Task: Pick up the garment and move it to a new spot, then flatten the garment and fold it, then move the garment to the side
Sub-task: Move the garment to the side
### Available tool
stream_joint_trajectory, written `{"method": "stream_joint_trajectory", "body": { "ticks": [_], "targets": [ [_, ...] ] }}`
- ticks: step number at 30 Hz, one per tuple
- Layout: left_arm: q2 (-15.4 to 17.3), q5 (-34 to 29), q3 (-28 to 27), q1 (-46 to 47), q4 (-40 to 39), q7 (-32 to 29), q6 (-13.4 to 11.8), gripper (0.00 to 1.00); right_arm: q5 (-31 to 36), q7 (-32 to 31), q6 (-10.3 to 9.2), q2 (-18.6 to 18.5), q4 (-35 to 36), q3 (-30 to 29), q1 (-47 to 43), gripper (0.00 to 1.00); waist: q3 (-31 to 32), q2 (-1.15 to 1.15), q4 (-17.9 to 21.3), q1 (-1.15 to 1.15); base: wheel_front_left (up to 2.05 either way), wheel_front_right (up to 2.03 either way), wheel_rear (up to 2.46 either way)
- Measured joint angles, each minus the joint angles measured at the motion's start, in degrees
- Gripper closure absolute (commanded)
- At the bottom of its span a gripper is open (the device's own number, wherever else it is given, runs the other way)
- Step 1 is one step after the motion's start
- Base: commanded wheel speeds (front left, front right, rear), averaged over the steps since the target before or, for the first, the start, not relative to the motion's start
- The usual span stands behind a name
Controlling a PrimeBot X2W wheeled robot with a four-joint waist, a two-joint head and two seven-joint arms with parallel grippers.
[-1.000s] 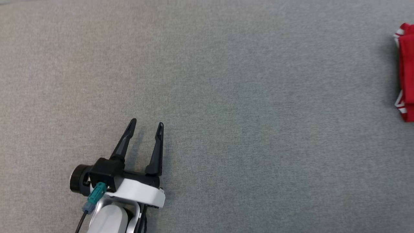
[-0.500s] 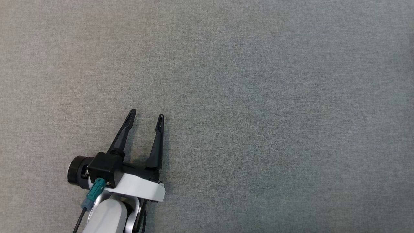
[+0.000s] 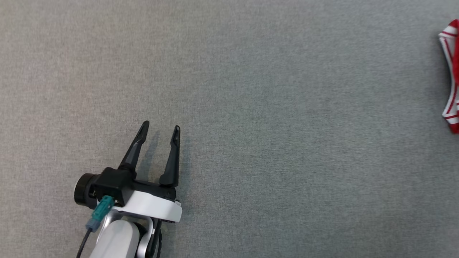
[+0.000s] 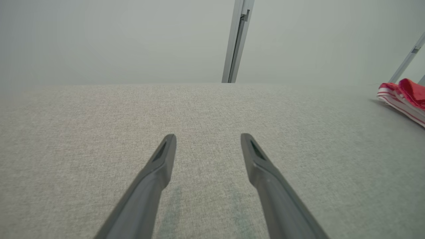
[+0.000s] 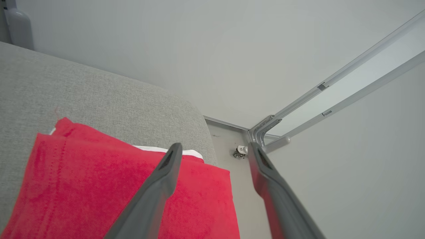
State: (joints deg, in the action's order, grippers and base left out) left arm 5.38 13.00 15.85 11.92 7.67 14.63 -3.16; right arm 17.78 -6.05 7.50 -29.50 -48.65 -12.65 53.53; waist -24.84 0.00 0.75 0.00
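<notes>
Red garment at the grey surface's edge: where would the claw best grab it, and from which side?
Probably the red garment's outer edge, beside the grey surface's rim, coming down from above on the robot's right. It lies folded flat in layers, so a pinch there could catch every layer, and the open right claw straddles that edge.

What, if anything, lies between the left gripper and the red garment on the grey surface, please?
Nothing visible does: only bare grey surface separates the left gripper, jaws open, from the garment far to its right.
</notes>
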Motion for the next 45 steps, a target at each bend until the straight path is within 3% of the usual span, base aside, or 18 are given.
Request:
{"method": "stream_joint_trajectory", "body": {
  "ticks": [7, 14, 21, 28, 36, 45],
  "targets": [
    [-0.3, 2.9, -2.7, 0.0, 0.6, 0.1, -0.4, 0.0, -5.3, 8.0, 0.0, 4.9, -0.4, 5.0, -0.4, 0.0, 4.8, 0.0, 1.5, 0.0, 0.0, 0.0, 0.0],
    [-0.8, 4.3, -5.3, -2.2, 2.8, 0.4, -2.5, 0.0, -14.2, 14.9, 0.0, 9.6, 1.7, 7.5, -7.2, 0.0, 12.1, 0.0, 2.1, 0.0, 0.0, 0.0, 0.0],
    [-0.5, 4.2, -6.0, -5.9, 5.8, 0.4, -3.5, 0.0, -19.3, 18.5, 0.0, 17.3, 9.7, 7.1, -18.3, 0.0, 17.9, 0.0, 2.0, 0.0, 0.0, 0.0, 0.0],
    [-0.4, 4.1, -5.7, -8.3, 7.0, 0.4, -3.8, 0.0, -20.2, 19.1, 0.0, 24.6, 21.7, 6.7, -31.1, 0.0, 21.7, 0.0, 1.1, 0.0, 0.0, 0.0, 0.0],
    [-0.7, 4.1, -4.8, -10.7, 6.2, 0.4, -3.8, 0.0, -21.7, 17.1, -0.01, 26.6, 32.7, 9.3, -42.6, 0.0, 24.0, 0.0, -0.9, 0.0, 0.0, 0.0, 0.0],
    [-1.2, 4.2, -4.7, -12.7, 5.1, 0.4, -4.2, 0.0, -28.4, 18.5, -0.01, 26.7, 36.0, 13.7, -50.9, 0.0, 25.3, 0.0, -2.6, 0.0, 0.0, 0.0, 0.0]
  ]
}}
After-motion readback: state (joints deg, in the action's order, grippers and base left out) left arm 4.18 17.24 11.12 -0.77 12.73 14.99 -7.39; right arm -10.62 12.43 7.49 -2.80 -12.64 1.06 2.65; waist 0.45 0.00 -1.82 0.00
